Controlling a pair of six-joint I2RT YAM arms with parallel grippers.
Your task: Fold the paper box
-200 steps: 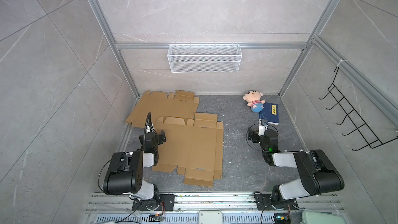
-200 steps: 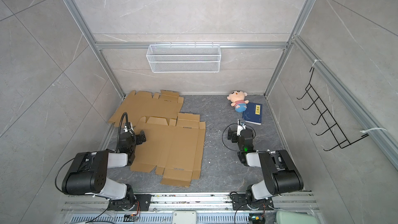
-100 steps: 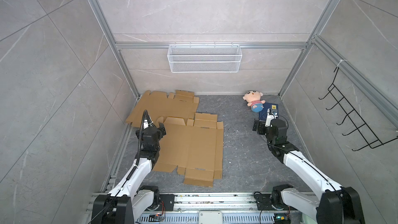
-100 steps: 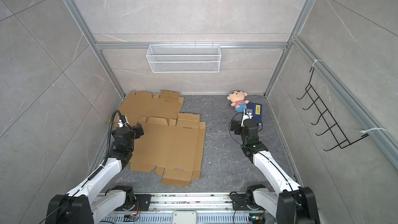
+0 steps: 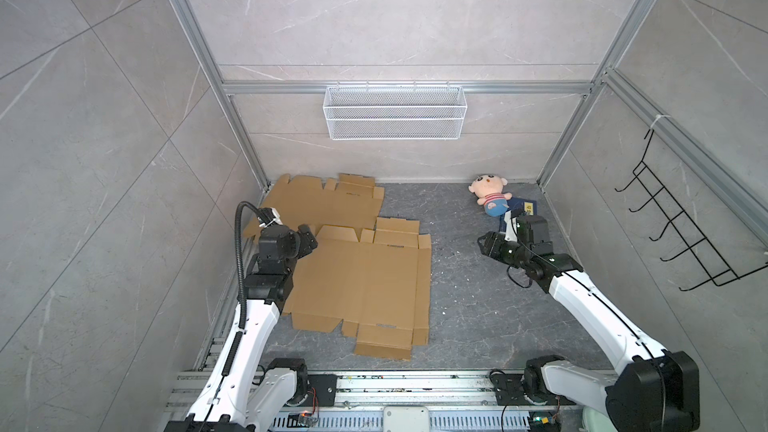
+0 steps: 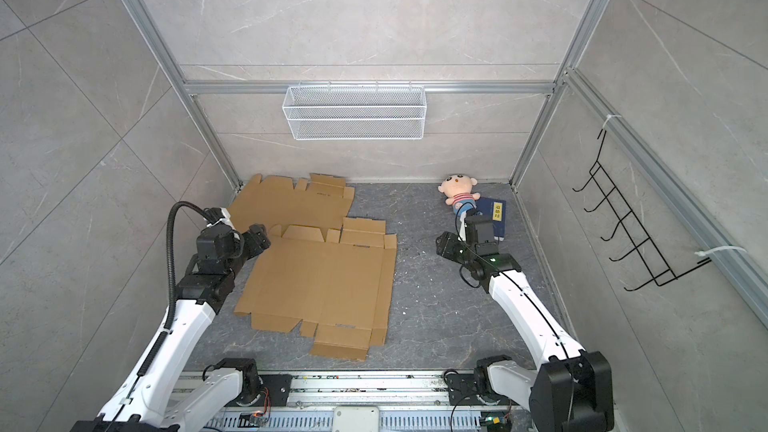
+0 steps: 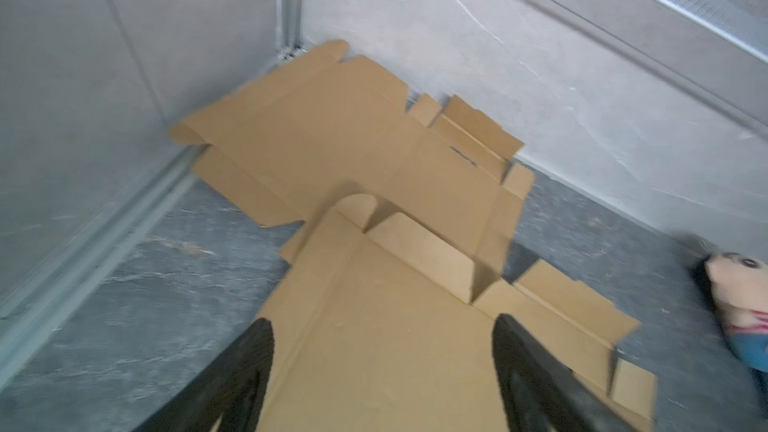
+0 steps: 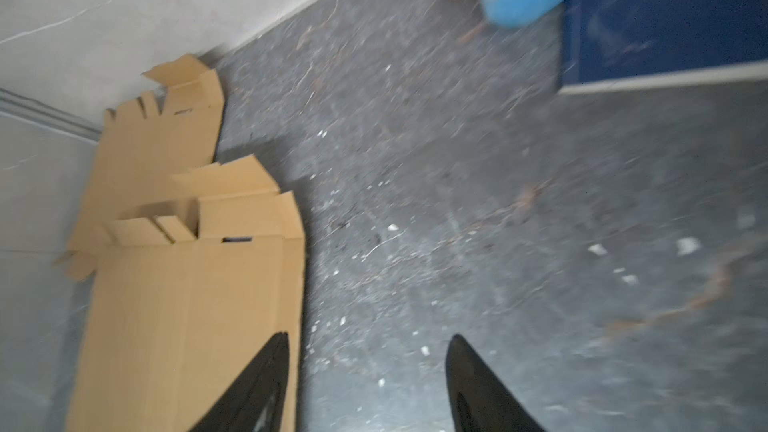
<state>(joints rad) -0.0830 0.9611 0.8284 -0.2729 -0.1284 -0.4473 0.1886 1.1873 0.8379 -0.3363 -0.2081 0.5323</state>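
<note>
Cardboard blank (image 5: 361,284) lies flat on the floor (image 5: 478,317); in both top views its long axis appears to run 9-to-3 o'clock. Left gripper (image 5: 308,238), jaws apart and empty, hovers at its 10 o'clock corner and is nearer. Right gripper (image 5: 483,242), jaws apart and empty, stands well apart at 3 o'clock. The yellow label on the book (image 5: 524,211) is unreadable.

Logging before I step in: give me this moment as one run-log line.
stage: approach | cardboard blank: flat, unfolded | left gripper: open, empty, over blank's far left corner | right gripper: open, empty, over table
</note>
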